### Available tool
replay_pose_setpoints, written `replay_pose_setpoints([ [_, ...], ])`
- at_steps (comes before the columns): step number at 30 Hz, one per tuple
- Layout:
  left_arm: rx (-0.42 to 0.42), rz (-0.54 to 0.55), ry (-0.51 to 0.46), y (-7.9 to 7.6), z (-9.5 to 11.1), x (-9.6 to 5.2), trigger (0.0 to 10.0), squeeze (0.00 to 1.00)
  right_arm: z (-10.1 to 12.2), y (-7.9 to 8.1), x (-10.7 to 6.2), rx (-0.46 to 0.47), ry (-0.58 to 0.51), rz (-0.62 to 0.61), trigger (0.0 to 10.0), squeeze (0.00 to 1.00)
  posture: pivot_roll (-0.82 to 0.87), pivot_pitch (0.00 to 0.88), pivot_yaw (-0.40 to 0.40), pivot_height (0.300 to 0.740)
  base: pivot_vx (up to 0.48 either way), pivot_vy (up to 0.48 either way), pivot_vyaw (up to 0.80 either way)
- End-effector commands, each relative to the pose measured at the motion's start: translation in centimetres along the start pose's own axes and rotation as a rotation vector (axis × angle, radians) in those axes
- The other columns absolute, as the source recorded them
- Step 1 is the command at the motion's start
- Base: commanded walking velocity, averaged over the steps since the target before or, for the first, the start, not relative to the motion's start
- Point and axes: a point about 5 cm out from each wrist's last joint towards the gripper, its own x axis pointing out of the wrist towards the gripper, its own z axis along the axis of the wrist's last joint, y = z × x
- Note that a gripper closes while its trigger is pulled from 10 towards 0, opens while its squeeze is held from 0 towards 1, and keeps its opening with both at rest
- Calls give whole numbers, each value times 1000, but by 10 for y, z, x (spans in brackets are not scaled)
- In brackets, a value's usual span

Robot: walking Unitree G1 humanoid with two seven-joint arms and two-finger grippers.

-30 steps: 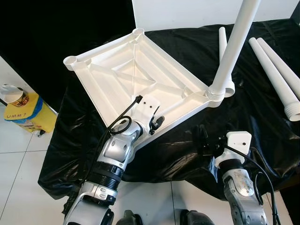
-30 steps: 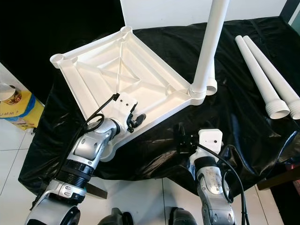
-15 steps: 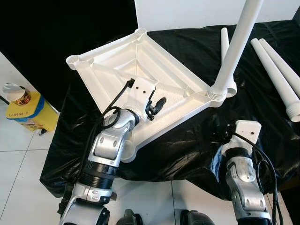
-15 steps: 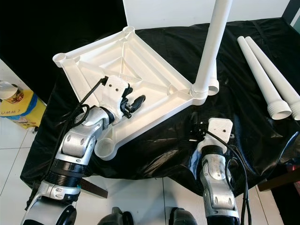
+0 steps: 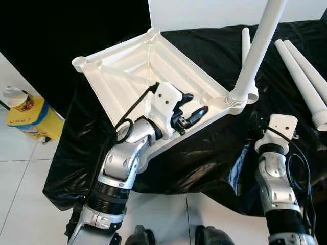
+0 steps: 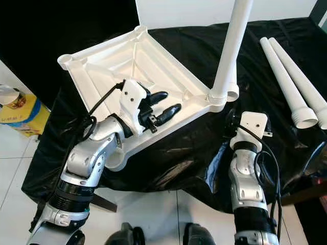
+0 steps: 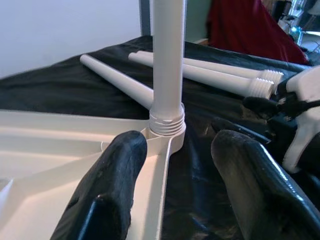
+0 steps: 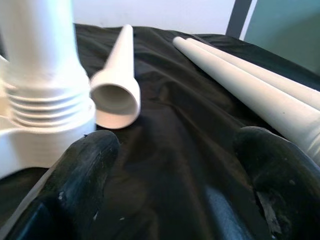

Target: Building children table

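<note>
An upside-down white tabletop (image 5: 127,71) lies on the black cloth. One white leg (image 5: 258,51) stands upright, screwed into its right corner socket (image 7: 167,125). My left gripper (image 5: 195,104) hovers open over the tabletop's near edge, fingers aimed at that leg, holding nothing. Low over the cloth, just right of the socket, my right gripper (image 8: 177,145) is open and empty. A loose leg (image 8: 117,75) lies behind the socket, its hollow end facing my right gripper. Two more loose legs (image 5: 301,76) lie side by side at the far right.
The black cloth (image 5: 204,153) drapes over the table's near edge down to a white tiled floor (image 5: 25,168). On the floor at the left sit a yellow container (image 5: 25,109) and a cup. A white panel (image 5: 204,13) stands behind the table.
My left gripper has lifted off the tabletop's near edge and swung right toward the upright leg. My right gripper has moved forward and right to beside the leg's socket.
</note>
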Motion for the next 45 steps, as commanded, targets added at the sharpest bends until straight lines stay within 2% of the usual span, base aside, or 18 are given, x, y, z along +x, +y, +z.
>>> replay_pose_setpoints([
  [1,-24,-106,-6,-11,3,-1,10000,0,-3,-4,2,9,1,-30,10000,0,58,265,77,740,0,0,0],
  [3,-67,-186,-27,-24,9,-2,10000,0,-1,-2,10,21,-14,-20,10000,0,69,302,92,740,0,0,0],
  [7,-155,-281,-75,-40,19,-4,10000,0,4,6,20,57,-56,36,10000,0,79,341,107,740,0,0,0],
  [13,-179,-334,-89,-48,24,-4,10000,0,13,12,33,71,-87,86,10000,0,88,366,118,740,0,0,0],
  [21,-196,-351,-92,-52,28,-3,10000,0,26,16,49,100,-135,121,10000,0,102,377,121,740,0,0,0],
  [28,-211,-342,-75,-54,30,-6,10000,0,33,10,55,73,-191,67,10000,0,112,383,122,740,0,0,0],
  [33,-211,-336,-67,-54,30,-7,10000,0,32,9,56,89,-183,69,10000,0,118,390,126,740,0,0,0],
  [37,-214,-318,-61,-52,30,-7,10000,0,34,5,67,102,-175,89,10000,0,129,397,129,740,0,0,0],
  [42,-215,-314,-60,-52,31,-7,10000,0,36,4,72,105,-174,93,10000,0,130,398,129,740,0,0,0],
  [45,-215,-296,-55,-50,32,-7,10000,0,43,3,82,119,-164,98,10000,0,155,408,131,740,0,0,0],
])
